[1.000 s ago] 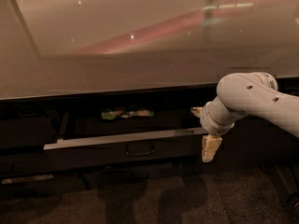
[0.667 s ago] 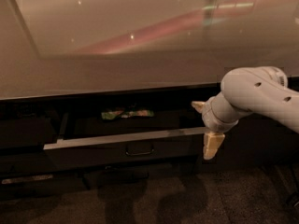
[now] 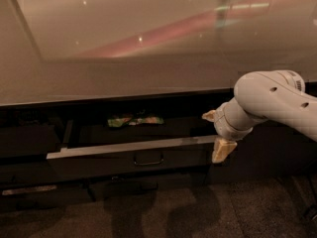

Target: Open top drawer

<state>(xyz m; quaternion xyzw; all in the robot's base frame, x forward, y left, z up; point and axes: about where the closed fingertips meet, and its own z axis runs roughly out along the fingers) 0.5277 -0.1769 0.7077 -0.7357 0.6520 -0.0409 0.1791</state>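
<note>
The top drawer [image 3: 124,155] is a wide dark front with a pale grey rim, pulled partly out from under the counter. Its small dark loop handle [image 3: 148,158] sits at the centre of the front. A green and yellow packet [image 3: 134,119] lies inside it. My gripper [image 3: 216,134] hangs at the drawer's right end, on the white arm [image 3: 270,100] that comes in from the right. One cream finger [image 3: 221,149] points down past the rim, the other [image 3: 209,115] sits above it. The fingers hold nothing and stand apart.
A broad glossy beige countertop [image 3: 148,48] fills the upper half of the view. Dark cabinet fronts [image 3: 29,140] flank the drawer on the left, with lower dark fronts [image 3: 29,190] beneath. Speckled dark floor [image 3: 198,212] lies in front.
The gripper and arm have shifted slightly upward, still at the drawer's right end. The drawer has stayed at the same opening.
</note>
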